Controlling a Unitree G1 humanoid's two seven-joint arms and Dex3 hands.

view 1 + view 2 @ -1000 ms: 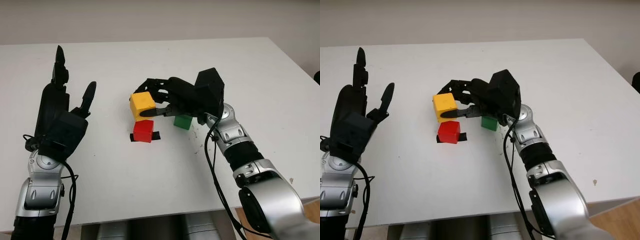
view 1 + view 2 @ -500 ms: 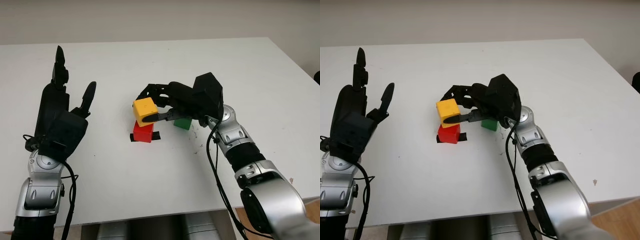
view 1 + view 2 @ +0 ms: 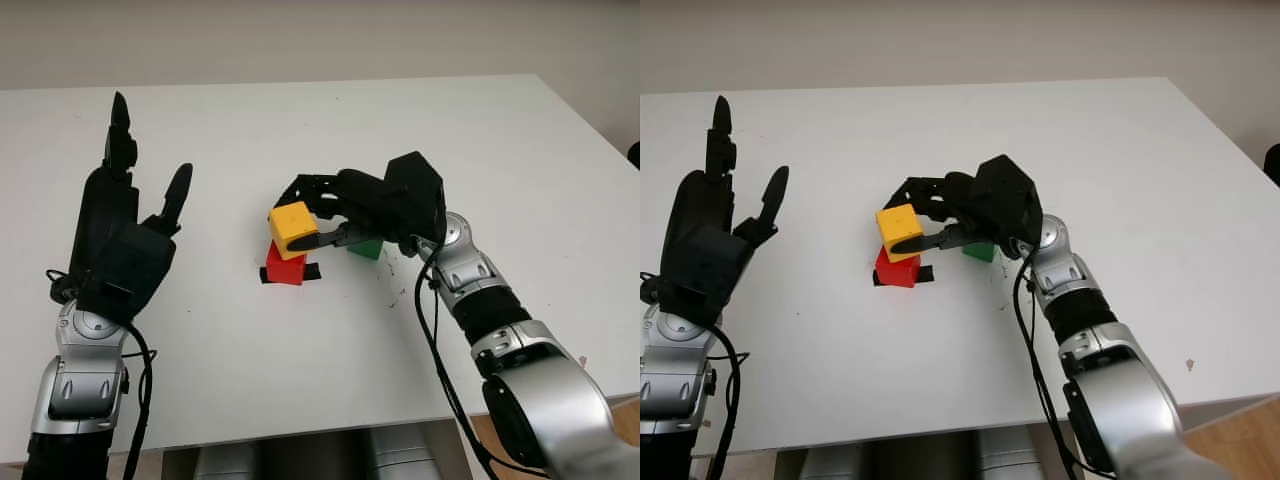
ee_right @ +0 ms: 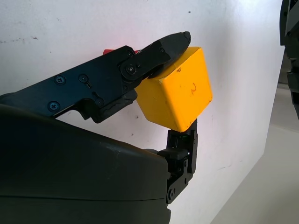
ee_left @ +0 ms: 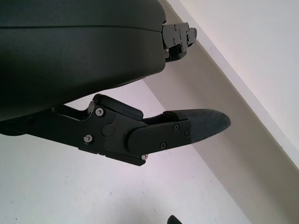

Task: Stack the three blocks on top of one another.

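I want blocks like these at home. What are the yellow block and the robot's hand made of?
The yellow block looks like painted wood or hard plastic: flat matte faces, crisp edges, a small mark on one side. I cannot tell which. The right hand holding it looks like black matte plastic, joined with small metal screws.

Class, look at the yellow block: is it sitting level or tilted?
Tilted. The yellow block is gripped in the right robot hand just above the red block, with one corner dipping down.
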